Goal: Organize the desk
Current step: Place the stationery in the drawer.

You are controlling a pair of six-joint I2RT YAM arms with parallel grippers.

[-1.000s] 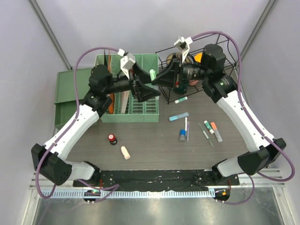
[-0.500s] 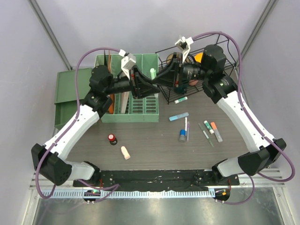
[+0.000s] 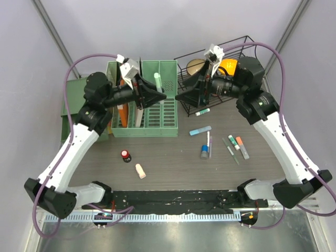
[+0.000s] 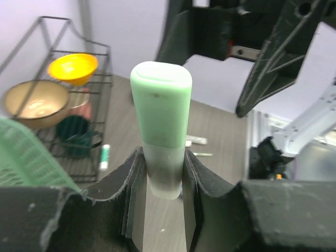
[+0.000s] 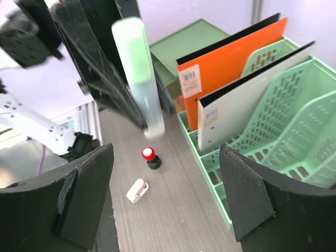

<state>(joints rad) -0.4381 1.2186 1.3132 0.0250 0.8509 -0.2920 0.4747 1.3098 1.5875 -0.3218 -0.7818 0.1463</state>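
A pale green marker with a frosted lower end (image 3: 156, 82) hangs in the air over the green file rack (image 3: 157, 113), and my left gripper (image 3: 156, 94) is shut on that lower end. The left wrist view shows the marker (image 4: 160, 105) upright between both pads. My right gripper (image 3: 185, 93) stands open to its right, apart from it. In the right wrist view the wide-apart fingers (image 5: 84, 194) frame a red-topped stamp and a white clip on the desk (image 5: 173, 220), with the marker (image 5: 137, 68) beyond them. The dark wood-grain desk (image 3: 173, 168) carries loose stationery.
On the desk lie a red-topped stamp (image 3: 125, 155), a white clip (image 3: 140, 170), a blue marker (image 3: 200, 130), a green-and-white marker (image 3: 202, 112) and several pens (image 3: 231, 147). A black wire basket (image 3: 231, 52) with bowls stands back right. A green tray (image 3: 71, 100) sits left.
The left gripper shut on the green marker, then the right gripper opened and let it go. The two arms drew apart, the left carrying the marker leftward.
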